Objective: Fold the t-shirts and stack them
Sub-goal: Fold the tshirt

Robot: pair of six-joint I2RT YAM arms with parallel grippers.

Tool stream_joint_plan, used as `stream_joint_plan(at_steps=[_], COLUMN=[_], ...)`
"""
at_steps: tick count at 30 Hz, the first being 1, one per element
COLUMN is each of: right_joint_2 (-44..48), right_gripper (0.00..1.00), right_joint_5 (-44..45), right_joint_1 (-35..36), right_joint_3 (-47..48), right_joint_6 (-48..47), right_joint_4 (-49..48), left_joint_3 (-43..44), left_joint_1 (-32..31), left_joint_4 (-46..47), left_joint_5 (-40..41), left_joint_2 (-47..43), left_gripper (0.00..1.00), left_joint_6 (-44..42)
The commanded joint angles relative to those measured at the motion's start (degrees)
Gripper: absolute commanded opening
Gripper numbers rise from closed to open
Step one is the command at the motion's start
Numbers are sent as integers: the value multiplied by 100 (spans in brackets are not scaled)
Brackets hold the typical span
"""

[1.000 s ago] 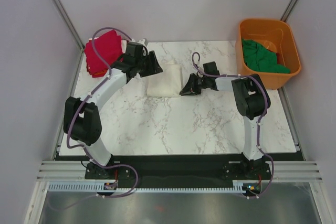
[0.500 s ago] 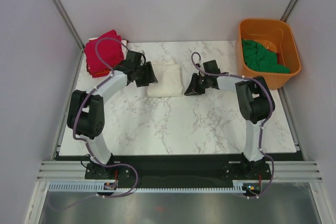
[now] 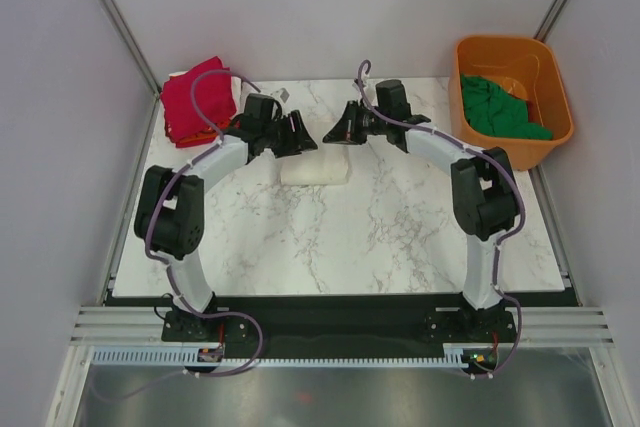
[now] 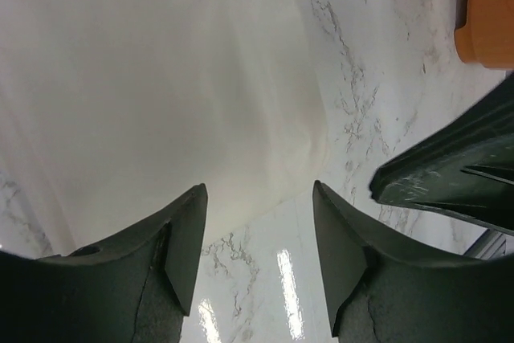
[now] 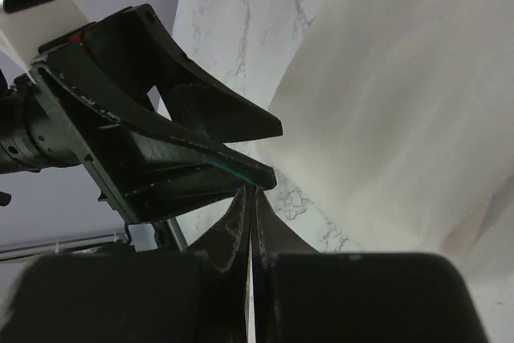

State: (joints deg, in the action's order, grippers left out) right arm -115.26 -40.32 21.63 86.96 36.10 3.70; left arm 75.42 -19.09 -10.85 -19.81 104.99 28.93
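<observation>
The marble tabletop [image 3: 380,237] fills the middle of the overhead view, with both arms reaching from the bottom edge up toward its far side

The orange tub [image 3: 505,42] stands at the upper right, at the tabletop's right far corner

The cream-white t-shirt [image 3: 315,169] lies folded into a compact block just above the centre of the overhead view, flat on the marble; its upper part is hidden under the two grippers. In the left wrist view it spreads across the upper left as a smooth pale sheet, its edge running down to bare marble

The crimson red t-shirt [image 3: 195,102] sits folded at the upper left, on the far left corner, well apart from the cream one, and the left arm's cable loops over it

The dark green t-shirt [image 3: 495,107] lies crumpled inside the tub, against its near wall

The left gripper [image 4: 257,198] hangs over the cream shirt's edge with its jaws spread, cloth and marble showing in the gap between them and nothing held

The right gripper [image 5: 249,198] has its jaws pressed together into a thin seam, its tip just beside the left gripper's fingers. The cream cloth lies to its right; whether any cloth is pinched I cannot tell
</observation>
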Motion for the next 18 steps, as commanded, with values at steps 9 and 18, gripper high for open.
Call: stream_joint_plan(at_steps=[9,18], right_joint_2=[-1587,-1720], right_gripper=[0,0], right_joint_5=[-662,-82], right_joint_1=[-220,-871], right_joint_3=[-943,-1471], right_joint_6=[689,276], right_joint_4=[-1469,-926], left_joint_3=[-1503,-1847], left_joint_1=[11,178], left_joint_4=[1068,1200], left_joint_5=[-102,171], left_joint_2=[294,409], left_gripper=[60,57], left_joint_6=[500,430])
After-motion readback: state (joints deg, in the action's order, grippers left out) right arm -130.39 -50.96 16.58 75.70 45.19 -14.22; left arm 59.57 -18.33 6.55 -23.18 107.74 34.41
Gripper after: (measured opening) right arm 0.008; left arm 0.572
